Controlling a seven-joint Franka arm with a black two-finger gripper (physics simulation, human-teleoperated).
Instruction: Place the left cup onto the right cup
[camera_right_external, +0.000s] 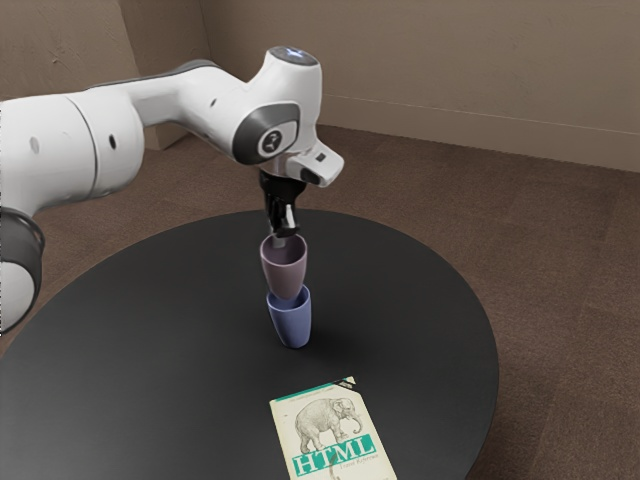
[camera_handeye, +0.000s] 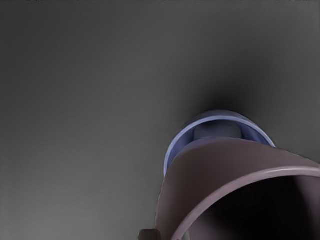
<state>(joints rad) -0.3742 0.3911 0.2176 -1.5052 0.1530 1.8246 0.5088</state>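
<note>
In the exterior view, the white arm (camera_right_external: 150, 110) is reaching in from the exterior view's left and hanging its black gripper (camera_right_external: 284, 228) straight down over the middle of the round black table (camera_right_external: 130, 350). The fingers are standing close together and pinching the rim wall of the mauve cup (camera_right_external: 284, 268). That cup is standing upright, its mouth facing up and its long axis running vertically, tapering toward its base. Its base is sitting inside the mouth of the blue cup (camera_right_external: 291, 320), which is standing upright on the tabletop directly beneath it, so the two are lining up along nearly one vertical axis. Whether the mauve cup is resting fully in the blue one is not clear. A pale book (camera_right_external: 330, 432) with an elephant and "HTML" on its cover is lying flat near the table's near edge, well apart from the cups.

In the wrist view, the mauve cup (camera_handeye: 235, 170) is looming just under the hand, its open mouth turned toward the camera. Beyond it the rim of the blue cup (camera_handeye: 172, 147) is ringing its lower end, with the dark table (camera_handeye: 90, 100) lying behind both
</note>
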